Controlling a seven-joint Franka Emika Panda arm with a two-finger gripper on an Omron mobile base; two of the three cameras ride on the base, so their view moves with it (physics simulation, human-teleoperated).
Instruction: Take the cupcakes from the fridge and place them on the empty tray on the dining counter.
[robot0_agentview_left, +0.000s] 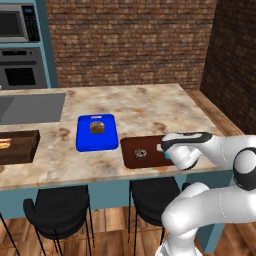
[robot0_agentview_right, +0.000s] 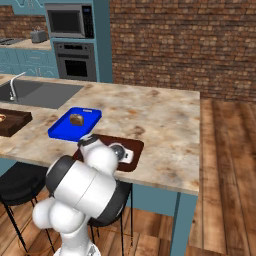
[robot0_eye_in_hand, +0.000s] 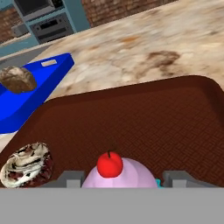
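The jaws (robot0_eye_in_hand: 119, 180) bracket the pink cupcake (robot0_eye_in_hand: 119, 174), its smooth domed frosting topped with a glossy red cherry. They appear clamped on its sides, low over the tray (robot0_eye_in_hand: 166, 113), probably to set it down upright. The chocolate donut (robot0_eye_in_hand: 27, 164), mottled brown and white, already sits on the tray's woven-looking reddish-brown floor. Beside it on the marbled desk (robot0_agentview_left: 145, 107) lies a blue board (robot0_agentview_left: 96, 132) carrying a rough round bun (robot0_agentview_left: 96, 127).
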